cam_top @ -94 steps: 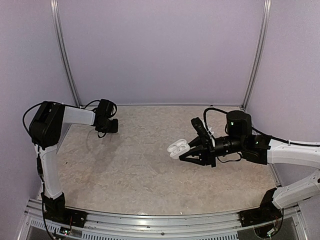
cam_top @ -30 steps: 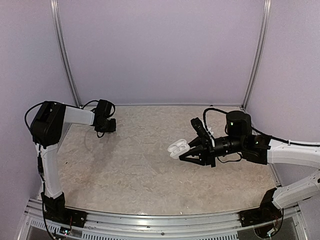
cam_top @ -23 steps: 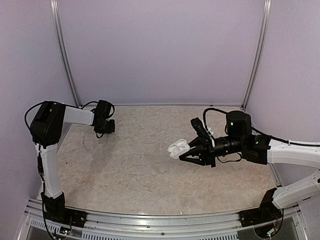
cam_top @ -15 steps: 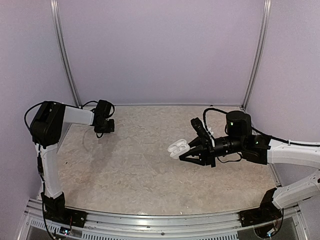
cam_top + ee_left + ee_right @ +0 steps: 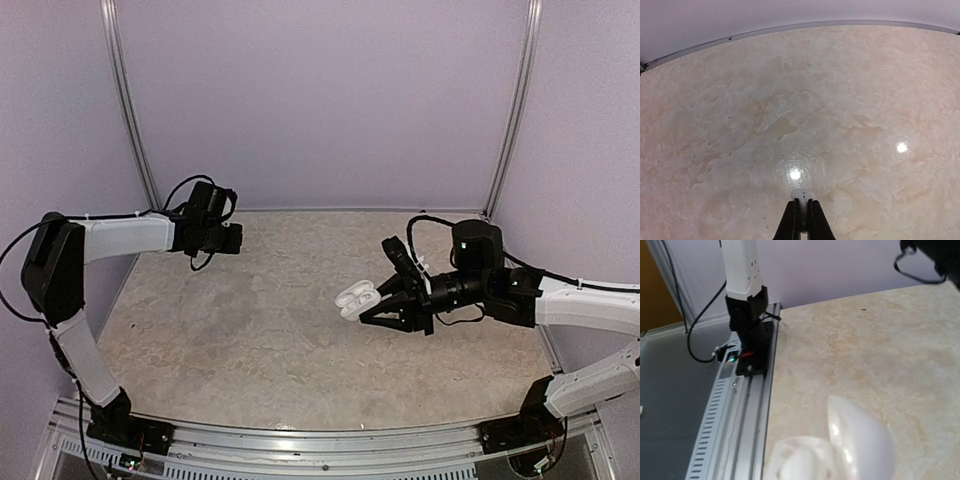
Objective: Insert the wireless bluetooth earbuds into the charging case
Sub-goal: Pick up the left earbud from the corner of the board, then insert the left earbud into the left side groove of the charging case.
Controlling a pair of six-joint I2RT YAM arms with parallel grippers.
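The right claw (image 5: 373, 303) held the charging case (image 5: 356, 297) tight. It was up in the air over the table (image 5: 260, 340), a bit right of the middle. The case was small, white and round, and its lid stood open. Up close it looked blurry. Over the far left of the table, the left claw (image 5: 803, 204) was pinched narrow on a tiny white earbud (image 5: 803, 194).
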